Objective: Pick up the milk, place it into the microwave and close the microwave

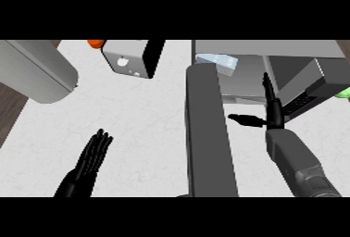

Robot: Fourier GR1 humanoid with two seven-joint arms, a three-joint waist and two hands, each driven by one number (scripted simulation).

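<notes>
bench: a white, faintly marbled bench [137, 129] fills most of the head view; a strip of dark wood floor [10, 106] shows past its left edge.
room: far beyond the left hand's fingertips lies a large grey cylinder-like body [37, 69], and to its right a grey and black boxy appliance [133, 58] with a small orange thing [95, 43] at its corner.
microwave: the microwave [287, 69] stands ahead of the right hand's fingertips, its cavity open; its door [209, 134] swings out toward the viewer as a long dark grey slab, to the left of the right hand and well to the right of the left hand.
milk: the milk [217, 62], a pale bluish carton, lies inside the microwave near the back left of the cavity, up and to the left of the right fingertips, apart from them and just beyond the door's top edge.
right hand: the right hand [272, 113] is released, fingers [268, 90] straight and pointing into the cavity, thumb [245, 119] stuck out leftward toward the door; it holds nothing.
left hand: the left hand [89, 162] rests low at the left, fingers straight and together, pointing up, holding nothing.
other: a green thing [343, 94] peeks in at the right edge, right of the right fingers.
</notes>
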